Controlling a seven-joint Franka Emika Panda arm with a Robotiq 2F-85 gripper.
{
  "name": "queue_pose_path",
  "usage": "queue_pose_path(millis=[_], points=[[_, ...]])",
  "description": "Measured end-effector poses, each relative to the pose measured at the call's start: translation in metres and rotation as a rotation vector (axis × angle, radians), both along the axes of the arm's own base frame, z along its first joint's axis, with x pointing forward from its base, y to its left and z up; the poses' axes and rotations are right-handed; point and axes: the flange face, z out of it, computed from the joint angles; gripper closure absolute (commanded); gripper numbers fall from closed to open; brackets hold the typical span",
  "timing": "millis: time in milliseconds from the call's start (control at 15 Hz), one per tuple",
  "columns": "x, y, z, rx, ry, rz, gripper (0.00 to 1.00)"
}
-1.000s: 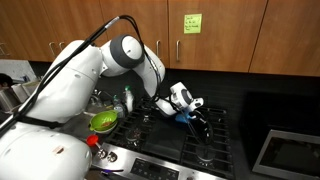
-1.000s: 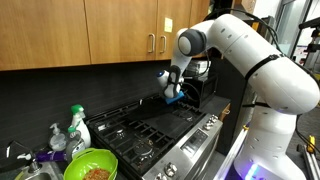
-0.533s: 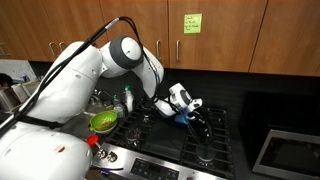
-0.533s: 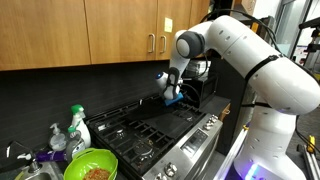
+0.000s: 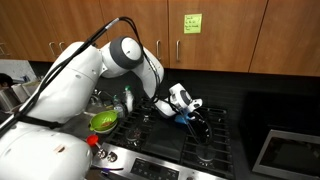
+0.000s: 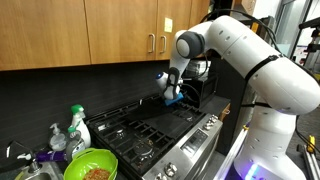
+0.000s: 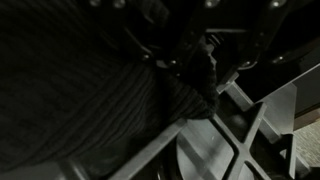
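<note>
Kitchen wall cabinets overhead, black stove (image 5: 170, 140) below: the gripper (image 5: 190, 112) hangs low over the back burners, fingers opening on a dark cloth (image 7: 90, 100) draped across the grate (image 7: 240, 152). Front burners lie open; the green bowl (image 5: 103, 121) sits well aside.

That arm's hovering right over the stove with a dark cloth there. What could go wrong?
The dark cloth lies against the stove grate, so it may snag on the bars if pulled. The end effector hangs low over that grate; a small dip might knock metal. The green bowl sits well away from the gripper and is unlikely to get bumped.
</note>
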Motion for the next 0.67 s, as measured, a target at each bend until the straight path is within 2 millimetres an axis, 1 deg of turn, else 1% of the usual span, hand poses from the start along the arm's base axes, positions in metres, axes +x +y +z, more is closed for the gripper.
queue_pose_path(millis=[67, 133, 200, 267, 400, 600, 667], points=[[0.0, 0.0, 0.0, 0.0, 0.0, 0.001, 0.19], [0.0, -0.001, 0.0, -0.001, 0.0, 0.001, 0.12], [0.002, 0.004, 0.001, -0.004, 0.0, 0.01, 0.04], [0.006, 0.012, 0.005, -0.008, -0.003, 0.022, 0.02], [0.014, 0.033, 0.013, 0.007, -0.002, 0.069, 0.0], [0.025, 0.073, 0.022, 0.086, 0.013, 0.181, 0.0], [0.027, 0.082, 0.025, 0.108, 0.013, 0.207, 0.0]])
